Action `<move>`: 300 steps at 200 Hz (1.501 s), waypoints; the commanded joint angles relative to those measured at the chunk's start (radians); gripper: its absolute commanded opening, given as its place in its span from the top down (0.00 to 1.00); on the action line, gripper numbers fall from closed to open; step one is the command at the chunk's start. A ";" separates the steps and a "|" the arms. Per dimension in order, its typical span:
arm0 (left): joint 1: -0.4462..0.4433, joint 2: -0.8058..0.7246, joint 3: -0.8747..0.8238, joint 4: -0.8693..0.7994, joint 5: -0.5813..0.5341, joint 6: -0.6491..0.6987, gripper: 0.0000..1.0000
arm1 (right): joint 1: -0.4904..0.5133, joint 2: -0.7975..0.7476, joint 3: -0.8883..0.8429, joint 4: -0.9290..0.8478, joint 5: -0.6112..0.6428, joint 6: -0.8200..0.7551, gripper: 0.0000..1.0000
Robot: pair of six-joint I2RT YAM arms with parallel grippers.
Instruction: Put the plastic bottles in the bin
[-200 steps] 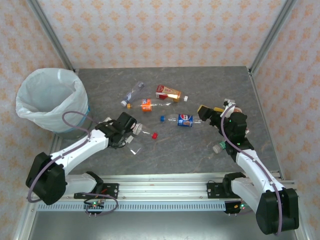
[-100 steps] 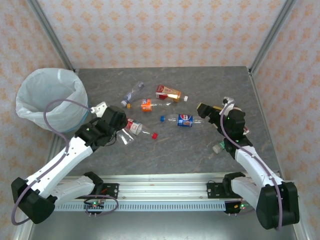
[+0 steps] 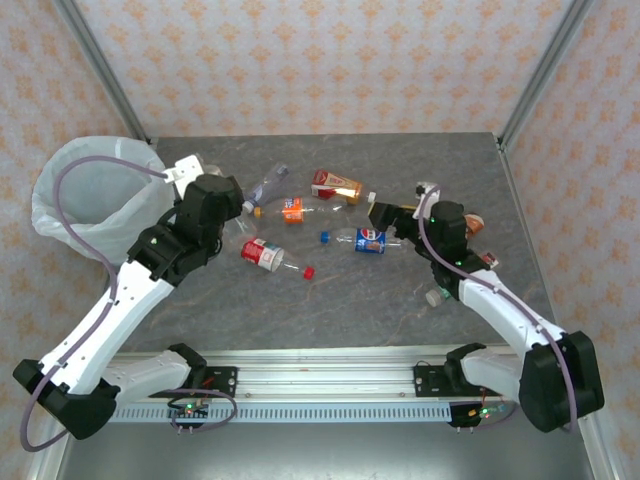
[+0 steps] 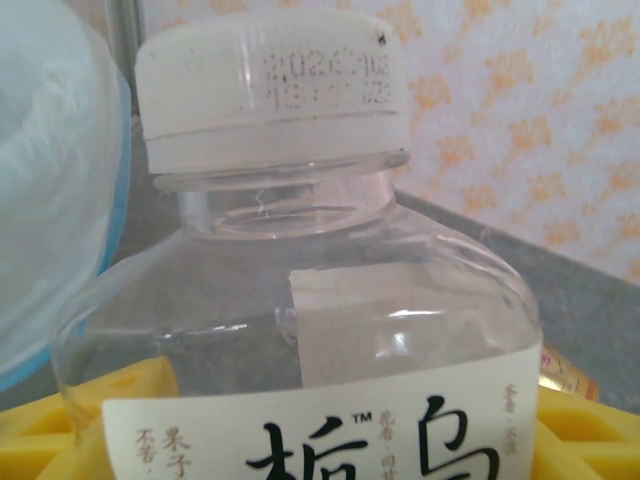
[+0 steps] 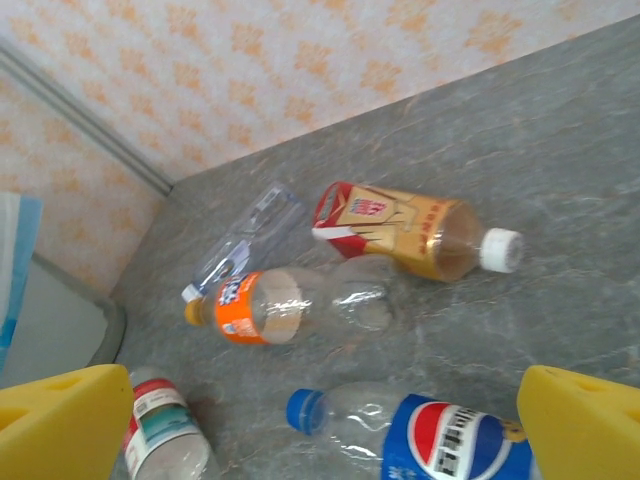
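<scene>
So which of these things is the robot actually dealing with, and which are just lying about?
In the job: bin; white-capped bottle in the left gripper; red-label bottle; orange-label bottle; Pepsi bottle; gold-and-red bottle; clear bottle.
Just lying about: seemingly nothing.

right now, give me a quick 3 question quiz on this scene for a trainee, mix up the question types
1. True or false: the right claw is open and empty.
2. Pick one: the held bottle in the left claw has a cap that is a) white b) blue c) red.
3. Short answer: which bottle on the table lies nearest the right claw?

Key: 1 true. 2 a. 3 the blue-label bottle.
</scene>
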 commanded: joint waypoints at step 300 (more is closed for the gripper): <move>0.801 0.385 0.302 0.029 -0.040 0.053 1.00 | 0.146 0.043 0.030 -0.003 0.102 -0.092 0.01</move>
